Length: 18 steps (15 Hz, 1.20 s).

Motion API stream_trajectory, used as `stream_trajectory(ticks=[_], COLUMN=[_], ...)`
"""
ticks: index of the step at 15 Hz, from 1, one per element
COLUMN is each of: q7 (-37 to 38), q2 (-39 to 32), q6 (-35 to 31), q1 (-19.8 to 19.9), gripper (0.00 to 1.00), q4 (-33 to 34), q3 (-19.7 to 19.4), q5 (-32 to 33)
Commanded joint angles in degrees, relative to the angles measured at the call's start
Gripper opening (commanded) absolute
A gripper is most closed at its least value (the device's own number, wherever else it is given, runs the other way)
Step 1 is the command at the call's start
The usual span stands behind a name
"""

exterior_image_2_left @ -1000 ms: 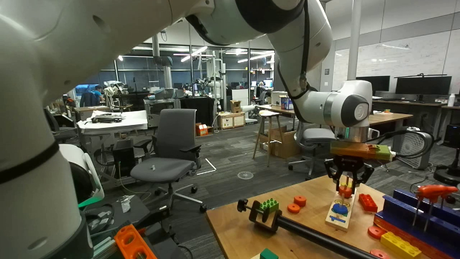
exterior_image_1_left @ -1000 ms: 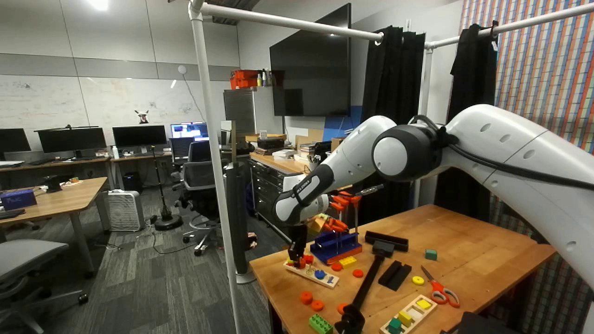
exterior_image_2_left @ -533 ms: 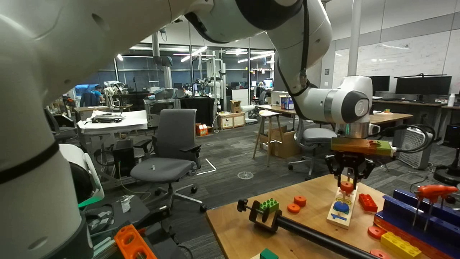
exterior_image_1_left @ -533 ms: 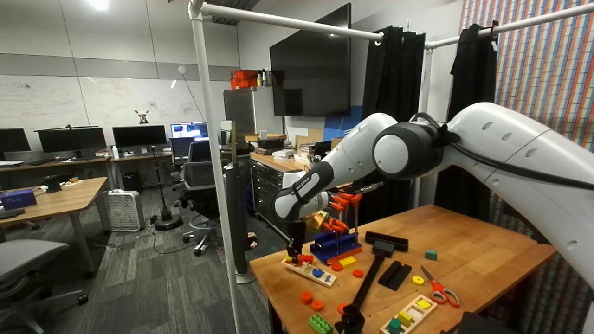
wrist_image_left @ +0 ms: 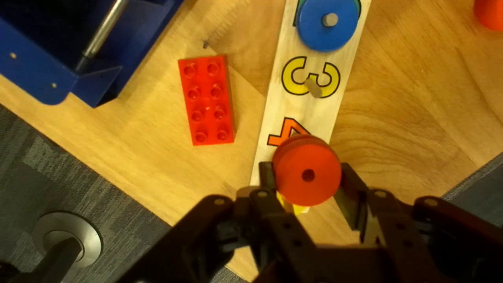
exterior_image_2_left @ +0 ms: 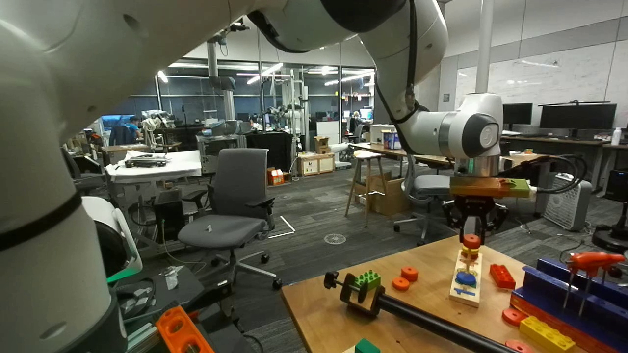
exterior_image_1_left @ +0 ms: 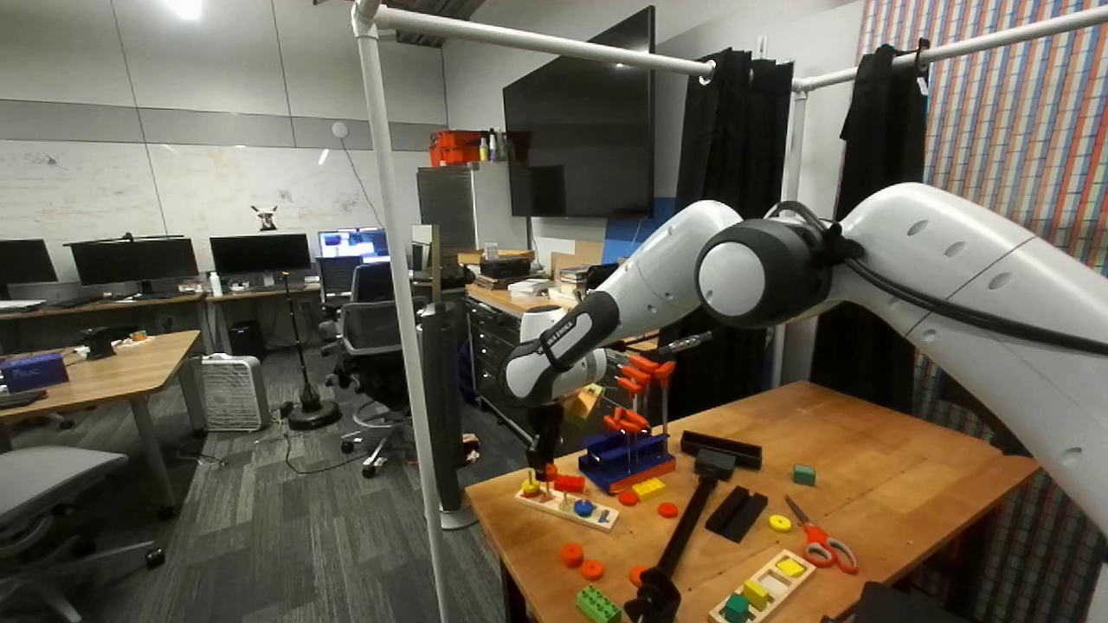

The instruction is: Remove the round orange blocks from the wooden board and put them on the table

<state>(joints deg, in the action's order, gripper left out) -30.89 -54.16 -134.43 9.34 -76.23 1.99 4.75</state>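
Note:
My gripper (wrist_image_left: 308, 175) is shut on a round orange block (wrist_image_left: 310, 184), with a finger on each side. A rim behind its top face may be a second block. In both exterior views the block (exterior_image_2_left: 472, 240) is held above the wooden board (exterior_image_2_left: 465, 297), off its peg. The board (exterior_image_1_left: 597, 517) lies on the table (exterior_image_1_left: 866, 450) with a blue disc (wrist_image_left: 328, 23) on a peg, a bare peg at the yellow 3, and yellow pieces (exterior_image_1_left: 531, 489) at one end. Other round orange blocks (exterior_image_2_left: 409, 273) (exterior_image_2_left: 400, 283) (exterior_image_2_left: 513, 316) lie on the table.
A red brick (wrist_image_left: 207, 100) lies beside the board. A blue tool rack (exterior_image_1_left: 625, 459) with orange-handled tools and a yellow brick (exterior_image_2_left: 546, 333) stand near it. A black clamp bar (exterior_image_2_left: 436, 321), green brick (exterior_image_2_left: 368, 280), scissors (exterior_image_1_left: 822, 541) and another small board (exterior_image_1_left: 770, 588) are on the table.
My gripper has risen with the orange block and moved slightly left in the exterior views. The block has come up off its peg. The board has shifted slightly.

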Motion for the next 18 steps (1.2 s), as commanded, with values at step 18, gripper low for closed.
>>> stream_trajectory(ticks=[18], q7=[-2.65], q2=[2.65], q6=[4.16], q1=[-0.61], gripper=[0.23], q4=[-7.07], q3=[5.15], q5=[-0.5])
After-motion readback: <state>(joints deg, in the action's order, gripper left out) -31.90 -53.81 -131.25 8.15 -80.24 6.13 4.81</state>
